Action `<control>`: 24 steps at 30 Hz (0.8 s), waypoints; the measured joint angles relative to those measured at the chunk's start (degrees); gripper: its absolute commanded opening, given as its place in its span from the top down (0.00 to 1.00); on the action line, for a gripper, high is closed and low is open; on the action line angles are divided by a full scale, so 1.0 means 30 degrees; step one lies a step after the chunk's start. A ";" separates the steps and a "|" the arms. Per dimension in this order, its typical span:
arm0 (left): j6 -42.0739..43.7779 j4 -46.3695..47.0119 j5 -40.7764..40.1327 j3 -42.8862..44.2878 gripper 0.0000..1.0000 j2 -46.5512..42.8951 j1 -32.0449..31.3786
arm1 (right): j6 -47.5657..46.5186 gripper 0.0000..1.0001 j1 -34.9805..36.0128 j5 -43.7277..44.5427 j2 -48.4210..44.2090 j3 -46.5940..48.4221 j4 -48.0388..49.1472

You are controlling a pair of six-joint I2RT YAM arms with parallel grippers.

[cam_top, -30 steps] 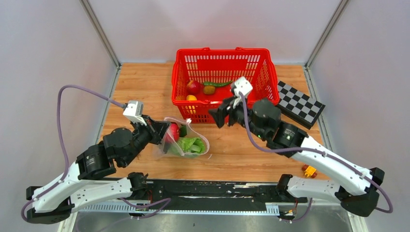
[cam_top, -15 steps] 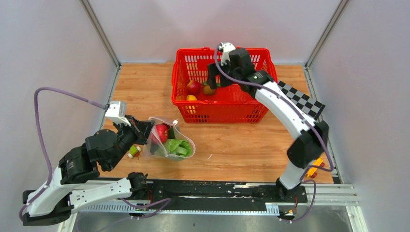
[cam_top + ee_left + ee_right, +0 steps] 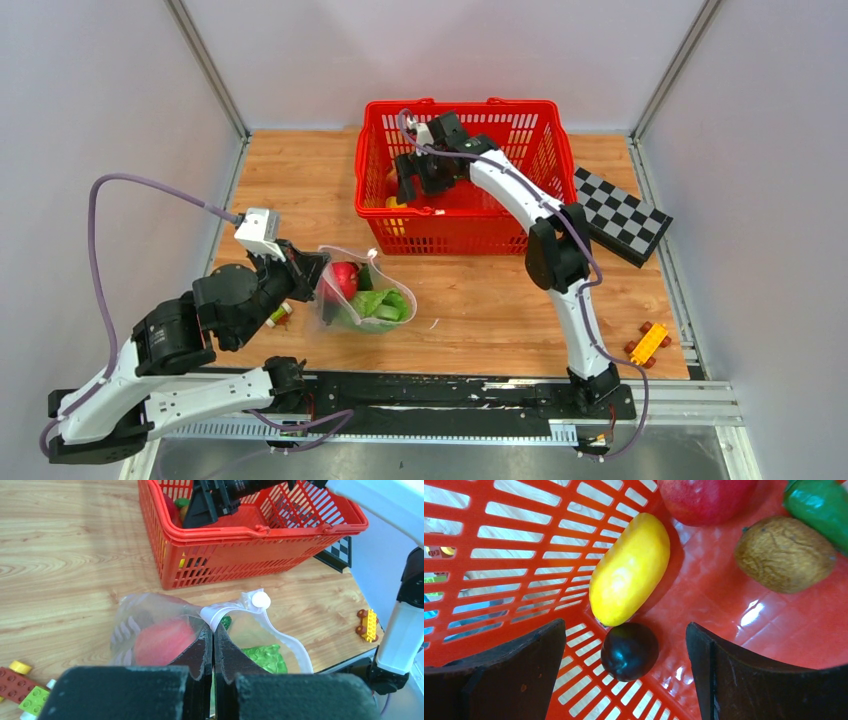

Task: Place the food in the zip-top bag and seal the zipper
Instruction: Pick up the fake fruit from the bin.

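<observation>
The clear zip-top bag (image 3: 368, 300) hangs above the table with a red apple (image 3: 161, 641) and pale-green lettuce (image 3: 263, 656) inside. My left gripper (image 3: 213, 629) is shut on the pale zipper strip (image 3: 227, 611) at the bag's mouth, near the white slider (image 3: 260, 600). My right gripper (image 3: 625, 629) is open inside the red basket (image 3: 460, 104), low over its left corner. Between its fingers (image 3: 504, 680) lie a small dark round fruit (image 3: 629, 651) and a yellow lemon (image 3: 631, 570). A red apple (image 3: 706, 494), a brown kiwi-like fruit (image 3: 784, 554) and a dark green piece (image 3: 820, 505) lie beyond.
Small toy blocks (image 3: 278, 316) lie just left of the bag. A checkered board (image 3: 620, 215) sits right of the basket. An orange toy car (image 3: 648, 342) is near the front right. Grey walls close in both sides.
My right arm swung from above the front rim of the basket down into it and across to its left corner. My left arm shifted left then slightly back, keeping hold of the bag.
</observation>
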 measured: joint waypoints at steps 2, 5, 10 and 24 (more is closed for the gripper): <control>0.0000 0.0073 0.0000 0.0000 1.00 -0.0066 0.0000 | 0.0095 0.10 0.0080 -0.0328 0.0248 0.0015 -0.0073; -0.0015 0.0219 0.0000 -0.0182 1.00 -0.0262 0.0000 | 0.0226 0.11 0.0168 -0.0619 0.0379 0.0015 -0.0066; -0.0015 0.0481 0.0036 -0.0452 1.00 -0.0437 0.0000 | 0.0364 0.15 0.0423 -0.1020 0.0991 0.0240 0.0080; -0.0146 0.1005 0.0612 -0.0860 1.00 -0.0561 0.0000 | 0.0772 0.25 0.1078 0.0066 0.3861 0.0707 0.0670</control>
